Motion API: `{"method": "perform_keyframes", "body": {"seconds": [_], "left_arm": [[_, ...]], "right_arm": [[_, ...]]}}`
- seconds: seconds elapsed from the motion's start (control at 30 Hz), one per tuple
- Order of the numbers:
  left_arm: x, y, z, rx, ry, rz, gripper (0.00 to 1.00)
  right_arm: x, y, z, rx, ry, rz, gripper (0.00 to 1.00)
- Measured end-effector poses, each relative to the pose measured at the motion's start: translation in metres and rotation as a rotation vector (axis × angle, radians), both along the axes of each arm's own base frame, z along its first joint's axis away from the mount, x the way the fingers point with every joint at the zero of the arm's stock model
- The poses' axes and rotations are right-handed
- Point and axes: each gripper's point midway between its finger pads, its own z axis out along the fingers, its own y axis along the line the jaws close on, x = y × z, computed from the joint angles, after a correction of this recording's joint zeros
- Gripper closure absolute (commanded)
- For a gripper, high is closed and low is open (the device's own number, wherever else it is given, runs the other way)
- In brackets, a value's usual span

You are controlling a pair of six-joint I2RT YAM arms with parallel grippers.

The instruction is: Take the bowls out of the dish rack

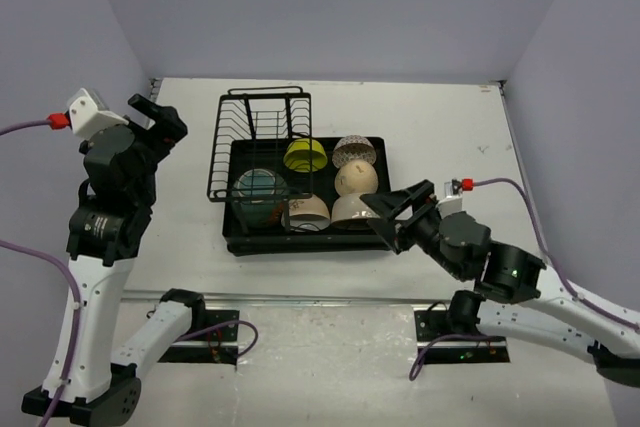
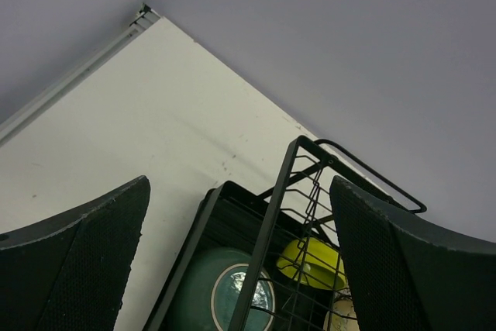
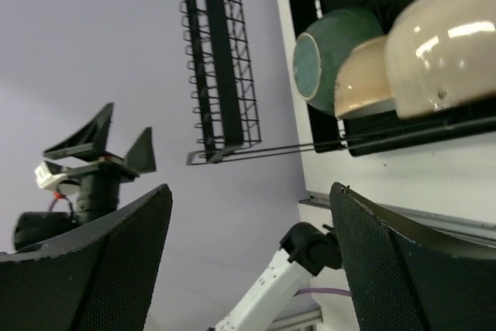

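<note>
Seemingly at the first pick, with the right gripper (image 1: 380, 217) spread apart just beside the large beige bowl (image 1: 350, 210) among the bowls (image 1: 305, 155) filling the dish rack (image 1: 232, 239) mid-counter; next, straddle its rim and clamp, leaving the left gripper (image 1: 160, 115), likewise apart, by the left edge.

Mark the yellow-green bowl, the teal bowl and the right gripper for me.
yellow-green bowl (image 1: 304, 155): top external view, on the middle of the bowl.
teal bowl (image 1: 258, 186): top external view, on its round blue-green face.
right gripper (image 1: 380, 217): top external view, midway between its open fingertips.
</note>
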Motion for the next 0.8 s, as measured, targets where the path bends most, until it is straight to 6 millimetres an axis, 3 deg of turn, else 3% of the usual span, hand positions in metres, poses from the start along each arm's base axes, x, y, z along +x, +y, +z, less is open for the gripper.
{"method": "perform_keyframes", "body": {"seconds": [0.13, 0.33, 0.57, 0.8], "left_arm": [[0.005, -0.005, -0.005, -0.016, 0.013, -0.019, 0.03], [0.006, -0.009, -0.006, -0.029, 0.014, -0.039, 0.04], [0.005, -0.013, -0.007, -0.052, 0.009, -0.055, 0.05], [0.007, -0.015, -0.032, -0.062, 0.057, -0.057, 0.05]], "right_arm": [[-0.016, 0.021, -0.023, -0.05, 0.056, 0.009, 0.21], [-0.037, 0.036, -0.053, -0.104, 0.118, -0.027, 0.22], [-0.037, 0.025, -0.068, -0.168, 0.088, -0.115, 0.21], [-0.025, 0.001, -0.091, -0.186, 0.027, -0.211, 0.2]]}}
